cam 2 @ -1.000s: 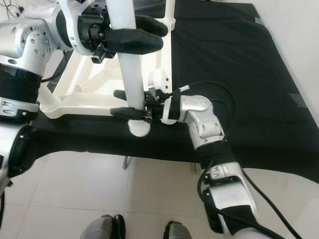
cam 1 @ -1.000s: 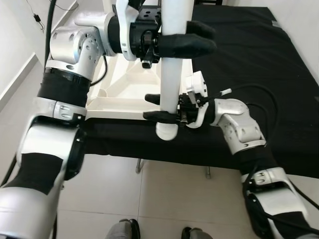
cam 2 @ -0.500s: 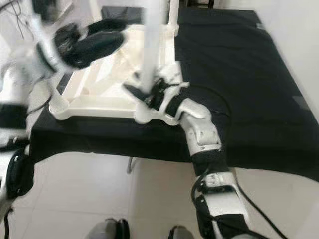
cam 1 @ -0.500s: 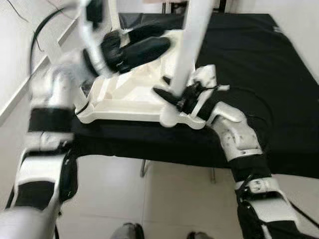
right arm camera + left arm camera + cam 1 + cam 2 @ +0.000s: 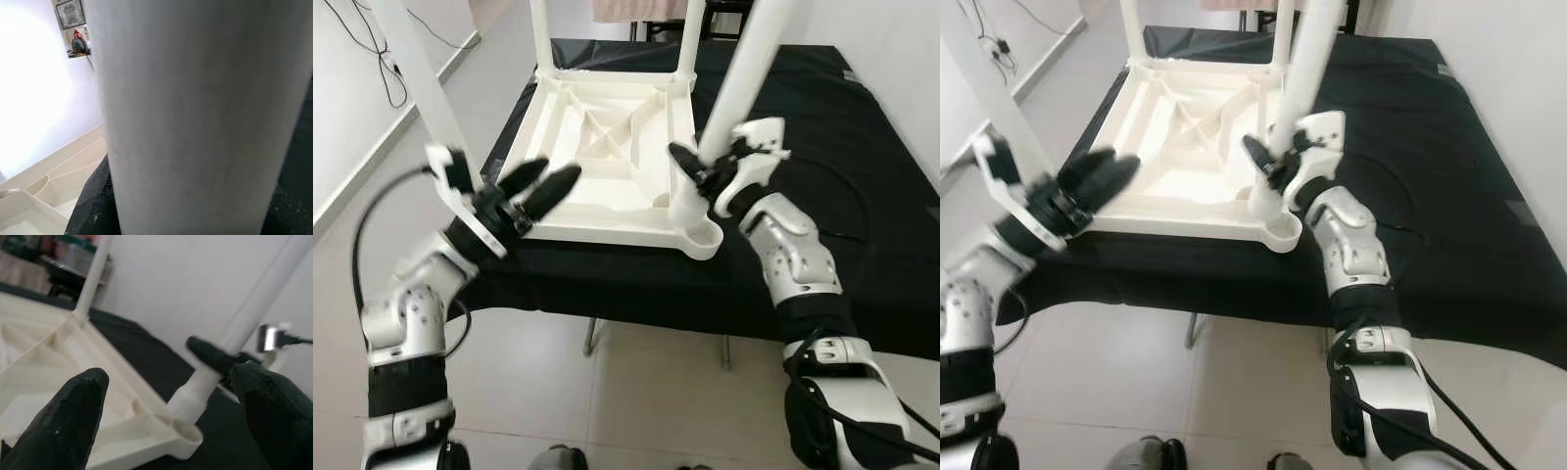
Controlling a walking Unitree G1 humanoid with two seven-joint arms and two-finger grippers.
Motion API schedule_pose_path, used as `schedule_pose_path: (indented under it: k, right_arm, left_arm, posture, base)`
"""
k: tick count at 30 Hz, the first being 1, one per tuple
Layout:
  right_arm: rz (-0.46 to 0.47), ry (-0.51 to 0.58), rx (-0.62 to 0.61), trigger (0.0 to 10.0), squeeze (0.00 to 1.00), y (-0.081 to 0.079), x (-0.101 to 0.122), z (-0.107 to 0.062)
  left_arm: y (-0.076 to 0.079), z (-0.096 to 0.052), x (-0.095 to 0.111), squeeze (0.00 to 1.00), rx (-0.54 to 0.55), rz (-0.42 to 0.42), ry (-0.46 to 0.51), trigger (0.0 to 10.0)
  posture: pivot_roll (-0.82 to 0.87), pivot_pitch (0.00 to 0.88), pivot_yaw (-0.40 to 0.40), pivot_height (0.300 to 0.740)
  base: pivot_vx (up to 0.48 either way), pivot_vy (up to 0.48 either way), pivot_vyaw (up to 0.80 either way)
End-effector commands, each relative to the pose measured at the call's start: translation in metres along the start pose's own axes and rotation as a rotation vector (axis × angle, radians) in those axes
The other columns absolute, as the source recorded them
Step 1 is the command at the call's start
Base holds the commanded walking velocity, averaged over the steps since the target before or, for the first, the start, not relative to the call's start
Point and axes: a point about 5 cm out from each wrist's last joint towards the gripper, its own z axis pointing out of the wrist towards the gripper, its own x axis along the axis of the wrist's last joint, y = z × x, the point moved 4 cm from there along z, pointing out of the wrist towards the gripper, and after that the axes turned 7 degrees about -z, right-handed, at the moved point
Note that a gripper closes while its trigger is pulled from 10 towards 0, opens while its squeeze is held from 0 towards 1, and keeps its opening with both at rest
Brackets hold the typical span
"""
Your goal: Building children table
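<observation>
Presently, the white plastic tabletop lies upside down on a black-covered surface, its ribbed underside facing up. Three legs already stand at its corners: two at the far corners and, one at the near-left corner. The fourth white leg stands tilted, its lower end at the socket in the near-right corner of the tabletop. The right gripper pinches this leg low down, just above the socket, fingers closed against both sides. The left gripper hovers at the tabletop's near edge, close to the near-left corner, fingers spread and holding nothing. In the left wrist view, both black fingertips frame the leg and socket.
</observation>
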Motion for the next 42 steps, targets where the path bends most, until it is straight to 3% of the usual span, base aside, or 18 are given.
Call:
schedule_pose_path:
  k: [1, 2, 5, 6, 9, 22, 42]
  right_arm:
    - [-0.015, 0.048, -0.026, 0.0, 0.00, 0.006, 0.013, 0.000]
    - [-0.018, 0.053, -0.036, 0.0, 0.00, 0.008, 0.015, -0.001]
    - [-0.021, 0.056, -0.044, 0.0, 0.00, 0.010, 0.016, -0.001]
    - [-0.021, 0.056, -0.052, 10.0, 0.00, 0.011, 0.016, -0.002]
    - [-0.025, 0.054, -0.101, 10.0, 0.00, 0.014, 0.015, -0.006]
    - [-0.009, 0.021, -0.132, 10.0, 0.00, 0.013, 0.010, -0.009]
    - [-0.022, 0.047, -0.024, 10.0, 0.00, -0.014, 0.014, -0.011]
  left_arm:
    - [0.000, -0.004, -0.008, 1.00, 0.070, 0.037, -0.003, 10.0]
    - [0.000, -0.006, -0.018, 0.24, 0.114, 0.048, -0.024, 10.0]
    - [0.000, -0.008, -0.028, 0.24, 0.151, 0.059, -0.047, 10.0]
    - [0.001, -0.009, -0.035, 0.00, 0.174, 0.068, -0.063, 10.0]
    - [0.003, -0.011, -0.050, 0.00, 0.225, 0.080, -0.094, 10.0]
    - [0.007, -0.014, -0.052, 0.00, 0.245, 0.063, -0.082, 10.0]
    - [0.018, -0.015, -0.061, 0.00, 0.247, 0.058, -0.080, 10.0]
  posture:
    - [-0.02, 0.086, -0.020, 0.740]
    - [-0.02, 0.083, -0.019, 0.740]
    - [-0.02, 0.083, -0.019, 0.740]
    - [-0.03, 0.080, -0.017, 0.740]
    - [-0.03, 0.079, -0.014, 0.740]
    - [-0.03, 0.082, -0.014, 0.740]
    - [-0.03, 0.083, -0.016, 0.740]
  base:
    - [0.000, 0.000, 0.00]
    - [0.000, 0.000, 0.00]
    - [0.000, 0.000, 0.00]
    - [0.000, 0.000, 0.00]
    - [0.000, 0.000, 0.00]
    - [0.000, 0.000, 0.00]
    - [0.211, 0.000, -0.04]
